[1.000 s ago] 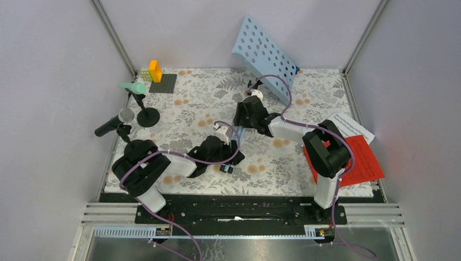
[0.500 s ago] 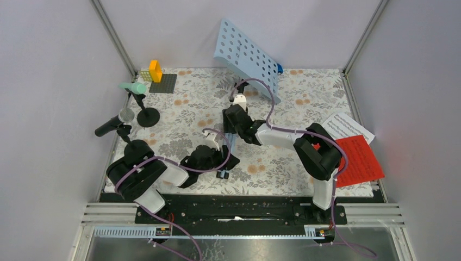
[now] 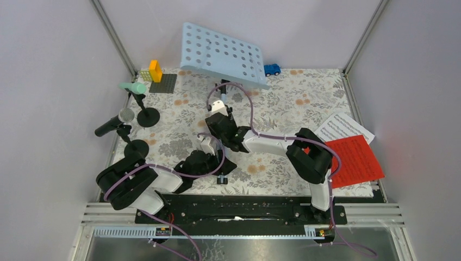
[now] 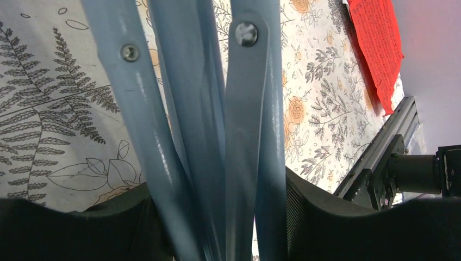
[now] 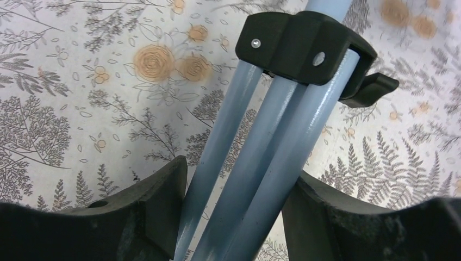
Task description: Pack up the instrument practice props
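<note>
Two grips share the folded tripod legs [image 4: 190, 119] of the pale blue sheet-music rack [image 3: 223, 54]. The left gripper [image 4: 220, 217] is clamped on the bundle, just nearer the bases than the right gripper [image 5: 234, 212]. That one is closed below the black collar [image 5: 293, 43], though its right-hand contact is hard to judge. The rack's perforated panel tilts beyond it, and the red music sheet [image 3: 353, 160] lies to its right.

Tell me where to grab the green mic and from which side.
Grip the green mic by its barrel, clear of the clip, coming down from above with the hand's fingers across it. It lies roughly level on top of its holder, so the upper side is open, while the holder's slanted stem would likely block an approach from below.
</note>
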Motion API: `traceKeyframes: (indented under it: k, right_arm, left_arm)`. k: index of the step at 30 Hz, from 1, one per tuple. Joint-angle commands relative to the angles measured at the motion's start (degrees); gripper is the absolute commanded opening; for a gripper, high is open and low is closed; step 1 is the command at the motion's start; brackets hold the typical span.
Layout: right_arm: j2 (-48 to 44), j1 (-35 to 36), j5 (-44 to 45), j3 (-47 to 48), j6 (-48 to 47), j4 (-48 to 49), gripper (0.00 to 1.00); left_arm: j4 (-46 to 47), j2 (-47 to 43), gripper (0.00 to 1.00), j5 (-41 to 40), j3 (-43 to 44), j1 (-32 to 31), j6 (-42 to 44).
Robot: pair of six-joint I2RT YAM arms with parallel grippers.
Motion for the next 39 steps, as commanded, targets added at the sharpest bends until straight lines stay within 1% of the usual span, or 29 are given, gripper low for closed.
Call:
traceKeyframes:
  k: [1, 6, 9, 13, 15, 19, 22, 24, 27, 28, 29, 30, 32, 33, 34, 36, 37, 39]
  right_arm:
    - [-0.9, 6.7, -4.4, 7.3, -14.6, 6.9, 0.00]
    - [2.5, 6.6, -3.6, 9.1, -13.0, 4.6, 0.00]
    - [3.8, 6.6, -1.8, 8.7, -9.8, 4.2, 0.00]
    - [5.0, 6.5, 1.2, 7.1, -7.2, 4.0, 0.00]
    - [5.7, 6.1, 0.9, 6.6, -5.8, 3.5, 0.00]
    - [7.9, 4.6, -1.9, 7.2, -4.1, 2.1, 0.00]
    - [9.5, 3.5, -6.7, 8.5, -3.8, 1.6, 0.00]
    - [11.1, 2.7, -9.9, 10.6, -3.3, 0.1, 0.04]
    - [13.3, 2.2, -11.6, 13.5, -4.5, -1.9, 0.10]
    - [13.8, 2.1, -11.6, 14.1, -4.8, -2.0, 0.14]
    - [14.3, 2.0, -11.7, 14.8, -4.7, -2.3, 0.20]
    - [14.5, 1.7, -11.9, 15.2, -4.6, -2.5, 0.28]
    - [14.6, 1.3, -12.0, 15.3, -4.0, -2.5, 0.37]
    - [14.4, 1.1, -12.2, 15.2, -3.6, -2.5, 0.43]
    - [14.2, 0.9, -12.6, 15.0, -3.2, -2.6, 0.48]
    - [13.9, 0.5, -13.5, 14.5, -2.8, -2.5, 0.54]
    - [13.6, 0.4, -13.9, 14.2, -2.7, -2.5, 0.58]
    - [12.9, 0.3, -14.2, 13.6, -2.8, -2.6, 0.63]
  left_arm:
    - [-2.4, -1.1, 0.00, 6.9, -0.7, -1.5, 11.8]
    - [-4.6, -4.0, 0.00, 6.2, -1.8, -1.5, 9.2]
    - [-7.1, -6.8, 0.00, 5.6, -2.8, -1.5, 7.9]
    - [-12.8, -13.1, 0.00, 3.3, -4.7, -1.5, 5.9]
    - [-15.2, -15.4, 0.00, 2.6, -5.2, -1.5, 5.2]
    - [-18.5, -17.9, 0.08, 1.8, -5.4, -1.5, 3.7]
    - [-20.9, -18.1, 0.20, 0.0, -4.8, -1.5, 2.4]
    - [-24.3, -17.4, 0.40, -2.1, -3.5, -1.5, 1.3]
    - [-30.5, -17.0, 0.61, -4.8, 0.1, -1.5, 0.1]
    - [-33.2, -17.2, 0.69, -5.6, 1.1, -1.5, -1.0]
    - [-35.7, -17.8, 0.73, -8.1, 1.9, -1.5, -2.1]
    - [-37.9, -18.7, 0.75, -9.3, 2.4, -1.5, -3.0]
    - [-41.8, -21.4, 0.78, -11.2, 2.6, -1.5, -5.0]
    - [-44.0, -23.0, 0.84, -12.7, 2.6, -1.4, -6.2]
    - [-46.5, -24.8, 0.87, -14.0, 2.7, -1.5, -7.2]
    - [-50.9, -28.8, 0.89, -16.1, 2.7, -1.5, -8.2]
    - [-53.2, -31.3, 0.97, -17.4, 2.7, -1.5, -9.4]
    - [-59.0, -36.0, 0.99, -20.3, 3.1, -1.5, -11.9]
